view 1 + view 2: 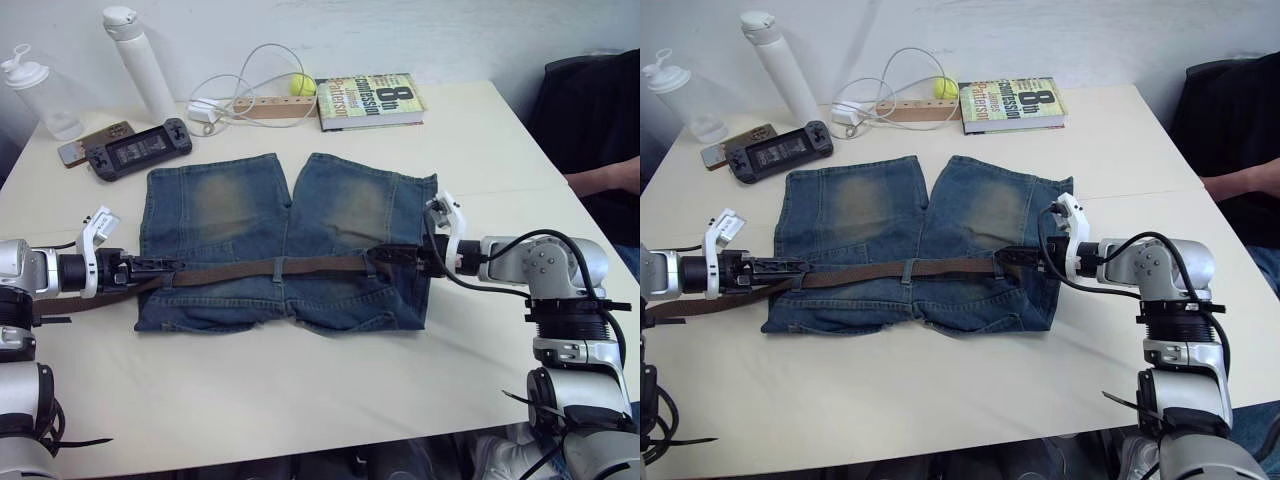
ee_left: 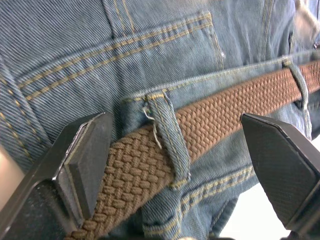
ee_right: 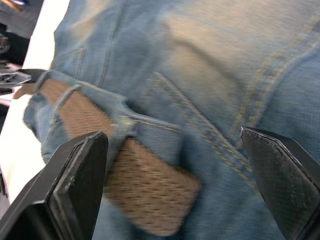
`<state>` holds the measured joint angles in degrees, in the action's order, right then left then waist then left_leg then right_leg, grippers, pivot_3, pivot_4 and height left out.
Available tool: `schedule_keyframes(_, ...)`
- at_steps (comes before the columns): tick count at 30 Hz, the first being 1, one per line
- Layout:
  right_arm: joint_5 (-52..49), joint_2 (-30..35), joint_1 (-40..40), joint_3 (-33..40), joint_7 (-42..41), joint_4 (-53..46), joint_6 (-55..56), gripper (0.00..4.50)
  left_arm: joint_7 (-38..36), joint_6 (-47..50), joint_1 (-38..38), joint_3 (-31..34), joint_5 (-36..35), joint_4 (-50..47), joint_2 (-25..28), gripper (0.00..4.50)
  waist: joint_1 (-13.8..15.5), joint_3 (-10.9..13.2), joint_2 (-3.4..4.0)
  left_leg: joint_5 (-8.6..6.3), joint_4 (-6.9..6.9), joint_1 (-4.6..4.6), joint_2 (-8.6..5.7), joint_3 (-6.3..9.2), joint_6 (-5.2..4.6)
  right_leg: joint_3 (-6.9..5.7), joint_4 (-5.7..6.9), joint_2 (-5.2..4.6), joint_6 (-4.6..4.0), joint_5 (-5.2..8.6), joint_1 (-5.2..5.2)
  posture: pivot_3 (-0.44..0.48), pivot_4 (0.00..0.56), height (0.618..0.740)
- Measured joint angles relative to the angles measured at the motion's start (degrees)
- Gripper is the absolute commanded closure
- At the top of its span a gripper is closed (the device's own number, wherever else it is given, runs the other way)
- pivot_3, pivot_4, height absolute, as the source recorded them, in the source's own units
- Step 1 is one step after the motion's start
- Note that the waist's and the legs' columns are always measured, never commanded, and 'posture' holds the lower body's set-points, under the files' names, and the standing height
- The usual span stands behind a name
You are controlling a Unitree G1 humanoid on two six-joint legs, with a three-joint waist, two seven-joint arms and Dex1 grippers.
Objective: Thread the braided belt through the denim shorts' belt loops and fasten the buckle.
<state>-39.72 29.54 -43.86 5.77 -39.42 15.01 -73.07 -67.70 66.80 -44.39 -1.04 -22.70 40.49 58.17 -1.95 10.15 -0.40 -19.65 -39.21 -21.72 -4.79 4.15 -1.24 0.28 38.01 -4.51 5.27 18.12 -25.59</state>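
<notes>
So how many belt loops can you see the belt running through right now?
3: one belt loop by the left gripper, one at the waistband's middle, one near the right gripper. Others may be hidden.

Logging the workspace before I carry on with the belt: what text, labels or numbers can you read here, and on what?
"8th Confession": on the cover of the book at the table's far edge.
"Patterson": also on the book cover; the smaller print around it is too small to read.
The handheld console screen and the white bottle: no legible text.
</notes>
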Motion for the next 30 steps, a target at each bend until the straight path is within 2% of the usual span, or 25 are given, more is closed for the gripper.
schedule_keyframes(2,0.28,-0.79,-0.59,-0.29,-1.06,1.94,1.35,0.0,-0.15,1.09,0.31,0.27,-0.25,-0.5,0.52,0.05,-0.33,0.0,-0.01,0.0,-0.01,0.0,0.01,0.0,0.0,-0.01,0.01,0.01,0.0,0.0,0.0,0.0,0.15,0.734)
schedule_keyframes(4,0.28,-1.16,-1.04,-0.31,-2.1,3.38,1.75,0.53,-0.47,2.49,0.49,0.66,-0.73,-1.31,0.71,0.0,-0.54,-0.01,-0.01,0.0,-0.01,0.0,0.01,0.01,0.0,-0.02,0.02,0.01,0.0,0.0,0.0,0.0,0.15,0.734)
schedule_keyframes(6,0.28,-1.29,-1.13,-0.74,-3.12,3.66,1.68,1.23,-0.79,2.96,0.91,0.7,-0.93,-1.69,1.02,0.56,-0.75,-0.01,-0.01,0.0,-0.01,0.0,0.01,0.01,0.0,-0.02,0.02,0.01,0.0,0.0,0.0,0.0,0.15,0.734)
schedule_keyframes(7,0.28,-1.29,-1.12,-1.37,-4.15,3.63,1.72,1.82,-0.8,3.27,1.39,0.93,-1.08,-1.85,1.17,0.91,-0.91,-0.01,-0.01,0.0,-0.01,0.0,0.01,0.01,0.0,-0.02,0.02,0.01,0.0,0.0,0.0,0.0,0.15,0.734)
schedule_keyframes(12,0.42,0.33,-0.16,-4.91,-9.68,-0.19,3.83,4.17,-1.16,3.56,3.07,1.1,-1.44,-2.27,1.53,3.12,-1.09,-0.01,-0.01,0.0,-0.01,0.0,0.0,0.01,0.0,-0.02,0.01,0.0,0.0,0.0,0.0,0.0,0.15,0.734)
schedule_keyframes(13,0.6,0.99,0.01,-5.75,-10.75,-1.45,4.75,4.49,-1.36,3.52,3.25,1.1,-1.51,-2.6,1.55,3.55,-1.08,-0.01,-0.01,0.0,-0.01,0.0,0.0,0.01,0.0,-0.02,0.01,0.0,0.0,0.0,0.0,0.0,0.15,0.734)
schedule_keyframes(15,1.87,2.19,0.31,-7.5,-13.32,-3.59,8.04,4.5,-1.81,2.97,3.83,1.19,-1.61,-3.66,1.56,4.48,-1.06,-0.01,-0.02,0.0,-0.01,0.0,0.0,0.01,-0.01,-0.02,0.01,-0.01,0.0,0.0,0.0,0.0,0.15,0.734)
schedule_keyframes(20,6.23,4.06,2.32,-10.54,-18.05,-6.56,18.29,4.5,-2.6,-1.88,7.31,3.73,-2.04,-6.1,1.56,4.48,-0.94,-0.01,-0.02,-0.01,-0.01,0.0,0.0,0.01,-0.01,-0.03,-0.01,-0.01,0.0,0.0,0.0,0.0,0.15,0.734)
schedule_keyframes(23,9.67,7.33,5.98,-11.97,-20.69,-13.5,27.21,4.5,-4.23,-12.28,15.41,10.07,-3.99,-13.92,1.37,4.48,-0.87,-0.01,-0.02,-0.01,0.01,-0.01,0.03,0.01,-0.01,-0.06,-0.08,-0.01,0.0,0.0,-0.02,0.0,0.15,0.734)
schedule_keyframes(25,11.02,8.51,8.54,-11.9,-21.32,-17.18,31.32,4.5,-5.19,-15.95,19.03,12.72,-4.85,-17.18,1.36,4.48,-0.72,-0.01,-0.02,-0.02,0.01,-0.01,0.03,0.01,-0.02,-0.06,-0.09,-0.01,0.0,0.0,0.0,0.0,0.15,0.734)
schedule_keyframes(28,16.77,9.37,15.65,-12.13,-20.8,-23.76,43.76,4.5,-6.23,-23.35,27.69,18.53,-6.26,-25.54,0.76,4.48,-0.16,-0.01,-0.02,-0.03,0.03,-0.01,0.03,-0.02,-0.03,-0.02,-0.15,-0.01,0.0,0.0,0.02,0.0,0.15,0.734)
schedule_keyframes(30,22.11,10.34,21.01,-12.21,-19.94,-26.11,55.13,4.5,-9.73,-28.27,34.93,21.4,-6.89,-31.12,0.88,4.48,0.35,-0.01,-0.02,-0.05,0.03,0.0,0.03,-0.06,-0.05,0.0,-0.17,-0.02,0.0,0.0,0.02,0.0,0.15,0.734)
